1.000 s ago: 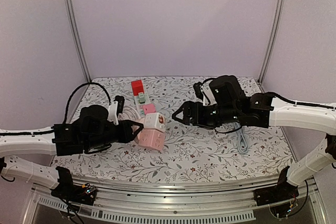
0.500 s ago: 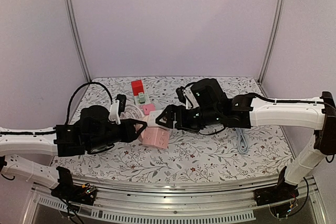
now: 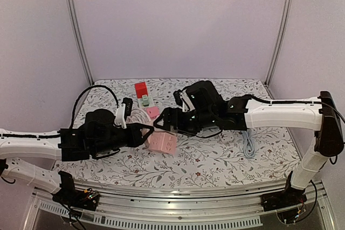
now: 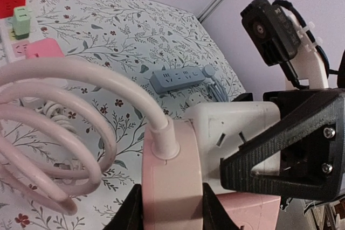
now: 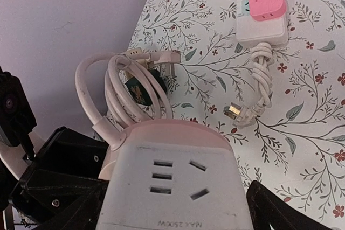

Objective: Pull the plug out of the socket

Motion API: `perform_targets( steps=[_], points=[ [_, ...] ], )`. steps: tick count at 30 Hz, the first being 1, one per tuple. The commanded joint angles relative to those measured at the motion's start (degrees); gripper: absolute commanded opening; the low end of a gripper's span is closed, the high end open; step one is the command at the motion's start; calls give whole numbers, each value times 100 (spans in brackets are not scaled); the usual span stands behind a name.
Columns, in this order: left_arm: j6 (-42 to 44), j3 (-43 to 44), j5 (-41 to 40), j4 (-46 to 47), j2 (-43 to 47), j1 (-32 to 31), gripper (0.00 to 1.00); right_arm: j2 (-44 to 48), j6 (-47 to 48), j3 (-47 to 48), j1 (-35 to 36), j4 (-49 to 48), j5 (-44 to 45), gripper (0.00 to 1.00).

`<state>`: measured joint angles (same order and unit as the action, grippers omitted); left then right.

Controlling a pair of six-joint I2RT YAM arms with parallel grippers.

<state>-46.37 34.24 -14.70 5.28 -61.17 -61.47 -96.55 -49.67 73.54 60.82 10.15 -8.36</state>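
A flat pink plug (image 4: 170,181) with a coiled pale cord (image 4: 59,127) is seated in one face of a white cube socket (image 4: 232,127). My left gripper (image 4: 170,211) is shut on the plug, one finger on each flat side. In the top view the left gripper (image 3: 144,132) holds the plug left of the white cube (image 3: 160,123). My right gripper (image 5: 172,211) stands open with its fingers (image 5: 272,208) on either side of the white cube (image 5: 172,181); a narrow gap shows at the right finger. The pink plug rim (image 5: 161,130) lies just behind the cube.
A pink cube socket (image 3: 161,144) lies below the white one. A white power strip (image 5: 261,20) carrying red, green and pink adapters stands at the back, its cord's plug (image 5: 234,112) loose on the cloth. A grey power strip (image 4: 178,78) and cable (image 3: 248,146) lie to the right.
My right arm has swung left from the table's middle right until its jaws straddle the white cube. The left gripper, still holding the plug, has shifted slightly right.
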Motion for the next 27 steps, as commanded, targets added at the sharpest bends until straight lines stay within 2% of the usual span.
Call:
perform_targets(
  steps=[1, 6, 12, 16, 22, 27],
  points=[
    [-18, 70, 71, 950, -27, -87, 4, -238, -232, 219, 44, -137, -99, 86],
    [-51, 47, 128, 1018, -93, -89, 4, -270, -295, 208, 52, -203, -95, 68],
    [-97, -101, 141, 958, 141, -84, 3, 12, -239, -65, 48, -330, 313, 47],
    [107, -173, 540, 942, 313, -60, 4, 79, -165, -80, 48, -400, 293, 34],
    [-15, -326, 1073, 1025, 633, 124, 4, 269, 315, -124, 49, -556, 150, 31],
    [76, -226, 1136, 672, 598, 162, 4, 315, 432, -112, 48, -552, 0, 31]
  ],
)
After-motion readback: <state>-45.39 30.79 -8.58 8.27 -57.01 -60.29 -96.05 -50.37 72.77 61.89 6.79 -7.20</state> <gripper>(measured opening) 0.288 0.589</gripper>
